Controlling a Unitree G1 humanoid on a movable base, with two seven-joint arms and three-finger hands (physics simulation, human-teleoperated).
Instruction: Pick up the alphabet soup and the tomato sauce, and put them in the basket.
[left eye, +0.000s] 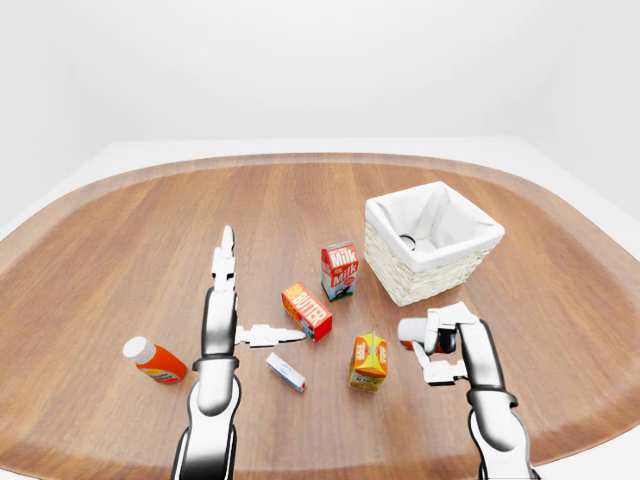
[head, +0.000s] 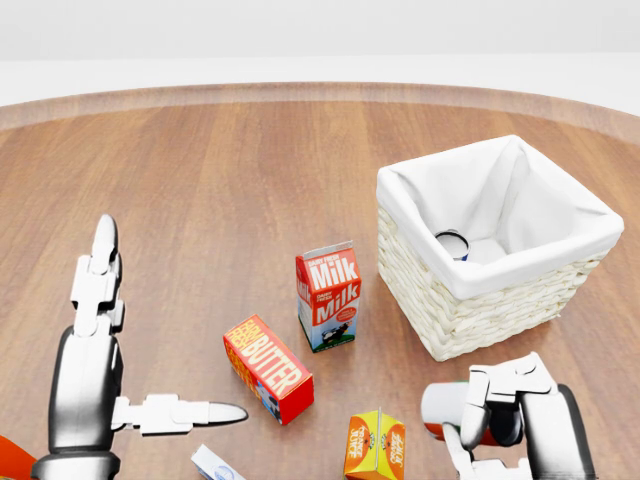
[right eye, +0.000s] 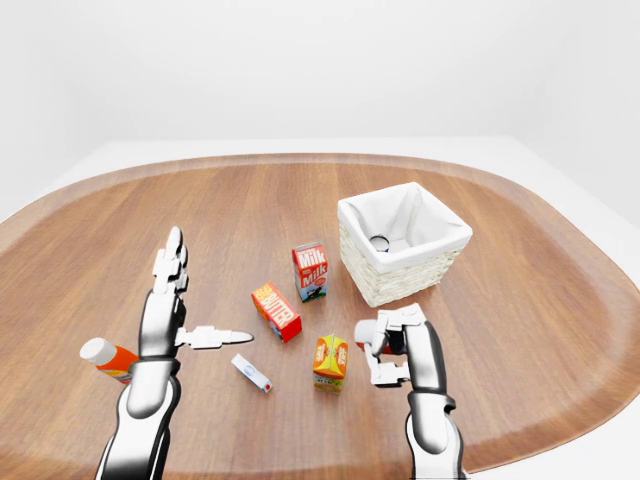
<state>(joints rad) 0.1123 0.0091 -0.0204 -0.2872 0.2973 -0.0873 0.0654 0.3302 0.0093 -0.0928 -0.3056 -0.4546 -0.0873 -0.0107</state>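
The right hand (head: 500, 420) has its fingers clenched round the tomato sauce (head: 445, 410) can, below the basket (head: 560, 290) in the head view. The alphabet soup (head: 453, 243) lies inside that basket. The left hand (head: 110, 370) is released, fingers spread, above the table (head: 220, 180).

Right hand (right eye: 392, 343) grips a can beside the juice carton (right eye: 329, 362); basket (right eye: 428, 250) stands above.
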